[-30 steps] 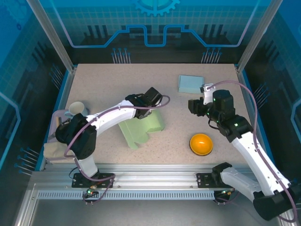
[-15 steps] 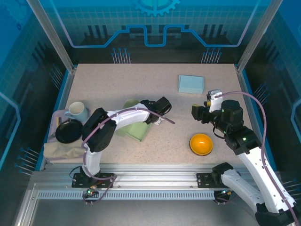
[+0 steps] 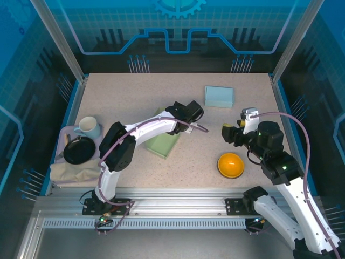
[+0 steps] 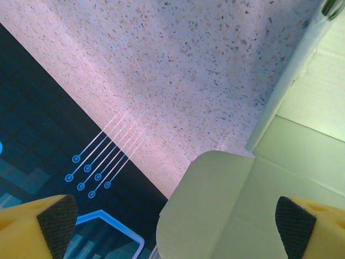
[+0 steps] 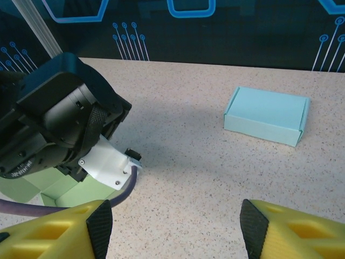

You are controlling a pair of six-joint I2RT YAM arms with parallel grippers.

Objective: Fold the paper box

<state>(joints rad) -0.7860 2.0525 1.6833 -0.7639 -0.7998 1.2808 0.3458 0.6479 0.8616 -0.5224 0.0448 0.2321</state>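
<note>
The light green paper box (image 3: 163,143) lies at the table's middle, partly under my left arm. In the left wrist view its rounded flap (image 4: 215,205) rises close up between the fingers, with a box wall (image 4: 312,91) at right. My left gripper (image 3: 186,112) (image 4: 177,225) stands open over the box's far end, fingers wide on either side of the flap. My right gripper (image 3: 232,133) (image 5: 177,226) is open over bare table to the right of the box, holding nothing. In its view I see the left wrist (image 5: 59,124) and a green corner of the box (image 5: 32,189).
A closed light blue box (image 3: 219,96) (image 5: 267,116) sits at the back right. An orange bowl (image 3: 230,164) lies near the right arm. At the left edge stand a mug (image 3: 89,128), a black pan (image 3: 80,150) and a beige cloth (image 3: 73,172).
My left gripper has swung right and toward the back over the green box, which now looks more compact than the spread sheet a second ago. The right gripper drew back to the right.
</note>
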